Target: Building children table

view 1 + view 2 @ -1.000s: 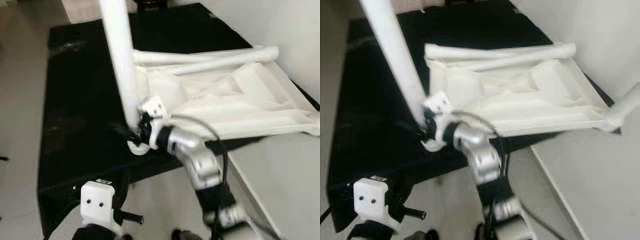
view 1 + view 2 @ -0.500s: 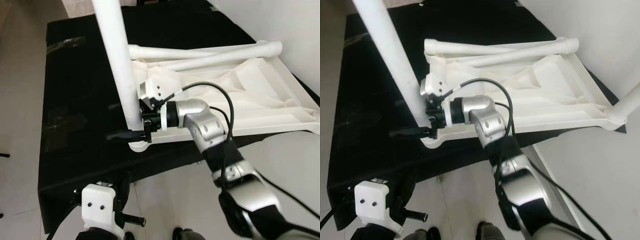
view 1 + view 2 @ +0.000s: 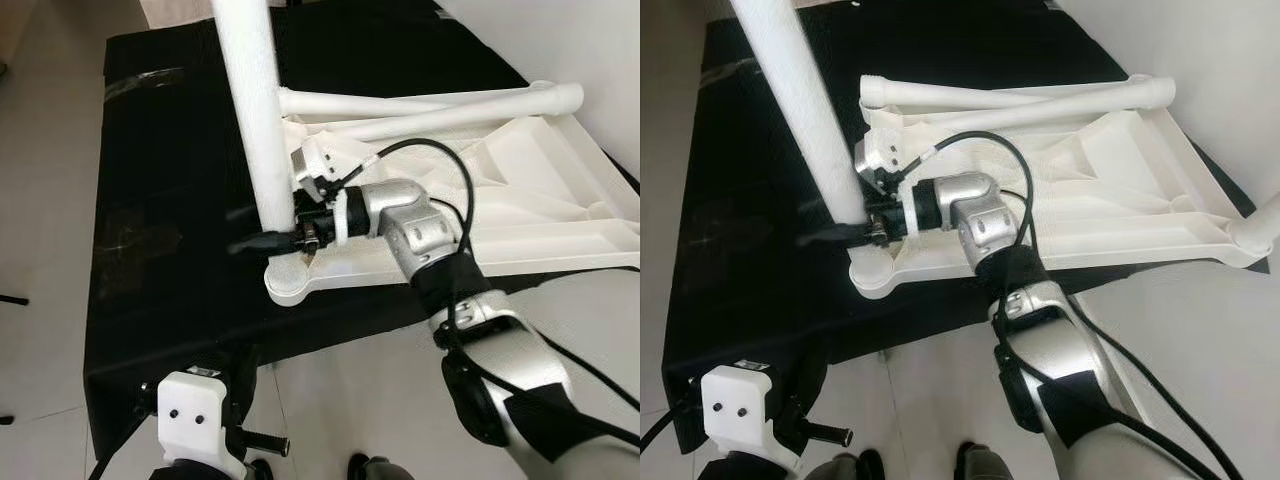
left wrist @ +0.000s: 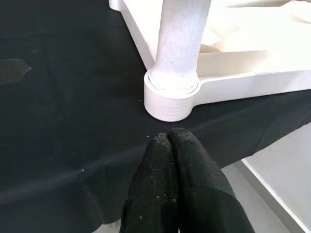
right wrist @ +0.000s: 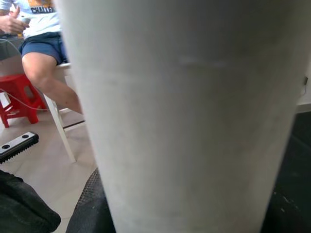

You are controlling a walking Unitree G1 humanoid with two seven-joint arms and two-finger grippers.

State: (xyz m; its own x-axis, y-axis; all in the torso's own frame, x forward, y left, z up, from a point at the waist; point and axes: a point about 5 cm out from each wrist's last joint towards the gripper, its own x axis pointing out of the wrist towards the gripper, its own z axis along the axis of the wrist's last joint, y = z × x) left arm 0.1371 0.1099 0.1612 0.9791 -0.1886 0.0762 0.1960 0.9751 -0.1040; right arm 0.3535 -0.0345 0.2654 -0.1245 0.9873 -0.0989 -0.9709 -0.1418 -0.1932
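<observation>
Gripping upright table leg [image 3: 252, 110] | right gripper [image 3: 283, 238] | at corner socket [image 3: 289, 284]

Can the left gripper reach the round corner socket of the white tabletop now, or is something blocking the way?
Probably yes. The left gripper, fingers shut, points at the corner socket across bare black cloth. Nothing lies between them. The right gripper works higher, on the upright leg.

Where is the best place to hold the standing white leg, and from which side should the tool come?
Probably low on the standing white leg, just above the corner socket, coming level from the robot's right. The leg is a smooth round tube, so fingers can straddle it there, and the right tool already sits so. The black bench leaves the far side free.
</observation>
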